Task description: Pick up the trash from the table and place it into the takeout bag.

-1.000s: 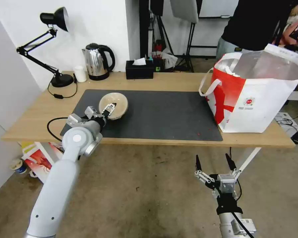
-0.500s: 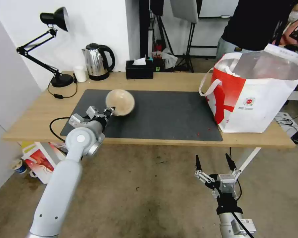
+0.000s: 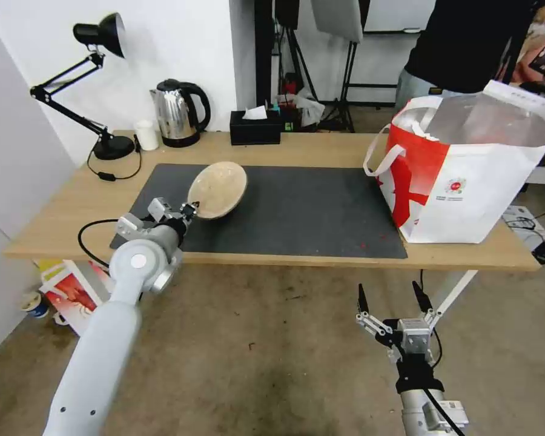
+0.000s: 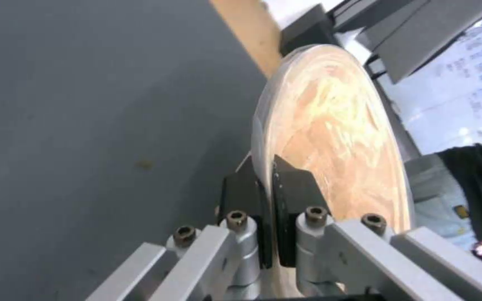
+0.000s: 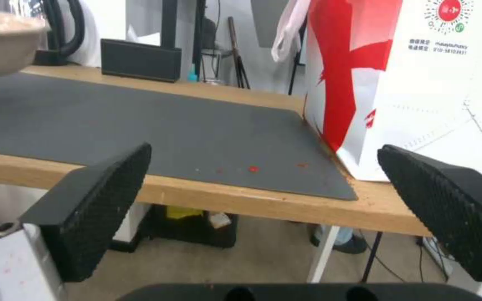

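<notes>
The tan paper bowl (image 3: 217,189) is pinched at its rim by the left pincer (image 3: 189,211) and held tilted above the dark mat (image 3: 309,212) of the bench (image 3: 60,212). The takeout bag (image 3: 466,175) stands well apart to that pincer's right. The right pincer (image 3: 389,298) is held spread in front of the bench edge.

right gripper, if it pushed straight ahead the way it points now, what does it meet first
Probably the takeout bag. The right gripper, open and low in front of the table, points over the front edge, toward the takeout bag; depth is unclear.
</notes>
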You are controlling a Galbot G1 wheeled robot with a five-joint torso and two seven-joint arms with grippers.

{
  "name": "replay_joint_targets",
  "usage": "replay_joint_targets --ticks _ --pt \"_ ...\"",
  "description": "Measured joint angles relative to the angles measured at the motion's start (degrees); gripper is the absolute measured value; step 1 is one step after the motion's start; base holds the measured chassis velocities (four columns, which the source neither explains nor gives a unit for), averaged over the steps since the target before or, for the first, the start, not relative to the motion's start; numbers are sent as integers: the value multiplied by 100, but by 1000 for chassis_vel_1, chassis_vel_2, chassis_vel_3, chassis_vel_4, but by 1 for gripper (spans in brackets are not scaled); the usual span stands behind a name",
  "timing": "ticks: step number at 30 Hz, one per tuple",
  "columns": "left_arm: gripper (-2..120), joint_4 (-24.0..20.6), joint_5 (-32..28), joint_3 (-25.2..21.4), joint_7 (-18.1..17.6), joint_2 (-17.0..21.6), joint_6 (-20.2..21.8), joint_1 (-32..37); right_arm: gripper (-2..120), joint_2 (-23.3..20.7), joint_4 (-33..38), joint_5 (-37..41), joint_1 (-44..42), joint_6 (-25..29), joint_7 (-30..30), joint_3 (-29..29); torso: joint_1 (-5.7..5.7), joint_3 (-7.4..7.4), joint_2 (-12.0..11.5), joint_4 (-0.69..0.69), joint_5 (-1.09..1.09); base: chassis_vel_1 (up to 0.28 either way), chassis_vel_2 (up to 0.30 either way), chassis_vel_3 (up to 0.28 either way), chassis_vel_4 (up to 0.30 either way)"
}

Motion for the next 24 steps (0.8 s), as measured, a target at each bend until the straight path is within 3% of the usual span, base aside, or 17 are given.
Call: replay_joint_targets --ticks 9,14,18,21,24 --pt "0 -534 -332 -169 227 325 -102 44 100 0 0 0 0 0 0 0 0 0 1 1 0 0 0 0 0" --pt "0 -594 -570 -143 383 549 -124 -198 100 0 0 0 0 0 0 0 0 0 1 0 0 0 0 0 0" --pt "0 -553 -903 82 651 1010 -243 -707 100 0 0 0 0 0 0 0 0 0 1 0 0 0 0 0 0" --pt "0 -338 -1179 510 856 1555 -369 -1429 100 0 0 0 0 0 0 0 0 0 1 0 0 0 0 0 0" --pt "0 -133 -1299 887 991 1762 -439 -1931 100 0 0 0 0 0 0 0 1 0 1 1 0 0 0 0 0"
